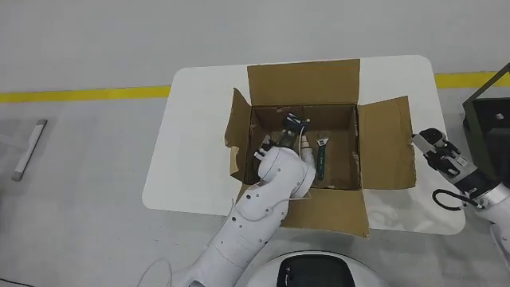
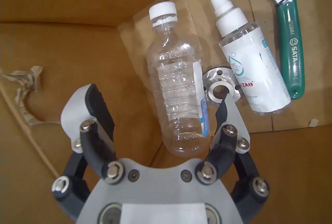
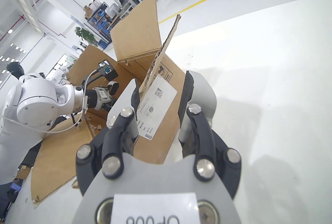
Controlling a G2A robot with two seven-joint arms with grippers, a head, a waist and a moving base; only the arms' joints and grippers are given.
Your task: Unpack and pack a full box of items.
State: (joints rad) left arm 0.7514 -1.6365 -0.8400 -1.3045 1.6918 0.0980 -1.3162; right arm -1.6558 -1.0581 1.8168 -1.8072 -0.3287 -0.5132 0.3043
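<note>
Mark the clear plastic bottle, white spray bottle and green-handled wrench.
clear plastic bottle [image 2: 176,87]: left wrist view, ribbed body.
white spray bottle [image 2: 256,74]: left wrist view, labelled body.
green-handled wrench [image 2: 290,48]: left wrist view, handle middle.

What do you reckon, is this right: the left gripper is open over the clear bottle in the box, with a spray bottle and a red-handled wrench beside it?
No: the left wrist view shows the wrench has a green handle, not red. The left gripper is open over the clear bottle, spray bottle alongside.

The box [image 1: 303,81] is brown, the bottle [image 2: 176,85] clear with a white cap, the spray bottle [image 2: 255,72] white, the wrench [image 2: 290,38] green-handled.
</note>
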